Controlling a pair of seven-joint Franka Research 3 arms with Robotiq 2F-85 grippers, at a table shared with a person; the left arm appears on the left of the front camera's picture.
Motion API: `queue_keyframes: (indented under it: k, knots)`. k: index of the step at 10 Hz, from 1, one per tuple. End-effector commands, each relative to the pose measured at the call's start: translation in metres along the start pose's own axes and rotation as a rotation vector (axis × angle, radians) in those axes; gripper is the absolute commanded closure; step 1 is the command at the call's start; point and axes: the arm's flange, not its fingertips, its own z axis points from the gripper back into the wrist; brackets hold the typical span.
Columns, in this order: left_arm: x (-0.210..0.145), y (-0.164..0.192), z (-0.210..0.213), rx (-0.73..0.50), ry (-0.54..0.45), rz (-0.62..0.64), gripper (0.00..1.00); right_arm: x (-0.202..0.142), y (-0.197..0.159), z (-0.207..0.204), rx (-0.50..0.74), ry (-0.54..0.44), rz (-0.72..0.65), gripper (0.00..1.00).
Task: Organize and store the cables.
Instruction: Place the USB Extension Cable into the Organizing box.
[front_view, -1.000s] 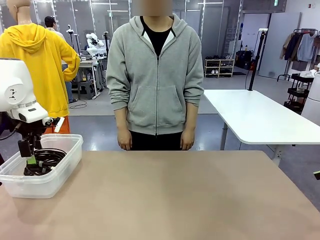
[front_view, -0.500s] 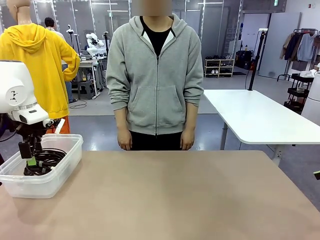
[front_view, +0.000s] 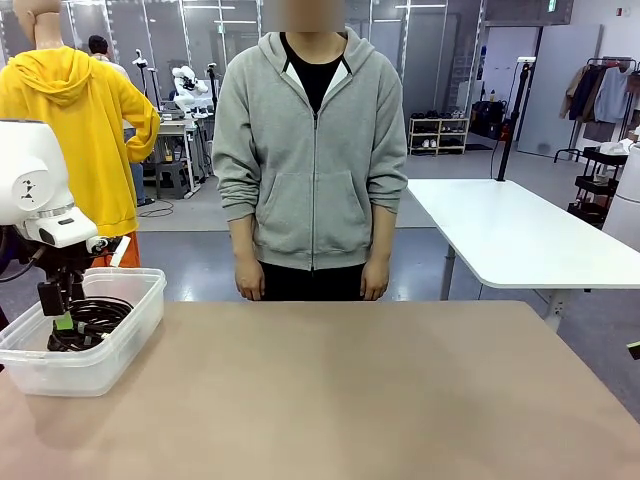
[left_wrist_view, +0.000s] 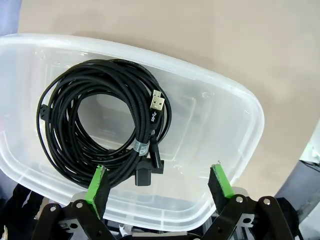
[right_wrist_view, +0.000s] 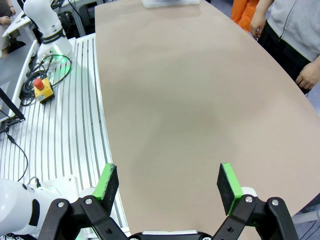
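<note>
The cables (left_wrist_view: 107, 125) lie as black coiled loops with a silver USB plug inside a clear plastic bin (left_wrist_view: 235, 115); in the front view the cables (front_view: 92, 320) rest in the bin (front_view: 125, 335) at the table's left. My left gripper (left_wrist_view: 159, 185) hangs open just above the bin, nothing between its green pads (left_wrist_view: 98, 184). In the front view the left gripper (front_view: 58, 310) sits over the bin's near side. My right gripper (right_wrist_view: 168, 186) stands open over bare table, holding nothing.
A person in a grey hoodie (front_view: 312, 150) stands at the table's far edge, hands (front_view: 249, 285) down at their sides. The brown tabletop (front_view: 360, 390) stretches wide to the right of the bin. A white table (front_view: 510, 235) stands behind on the right.
</note>
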Motion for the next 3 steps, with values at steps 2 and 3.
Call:
queue_keyframes:
  k: [2, 3]
  knots:
    - [-0.0001, 0.0034, 0.0011, 0.007, 0.014, 0.000, 0.00, 0.0019, -0.0005, -0.0002, -0.004, -0.014, 0.006, 0.00]
    - [-0.0001, 0.0034, 0.0011, 0.007, 0.014, 0.000, 0.00, 0.0019, -0.0005, -0.0002, -0.004, -0.014, 0.006, 0.00]
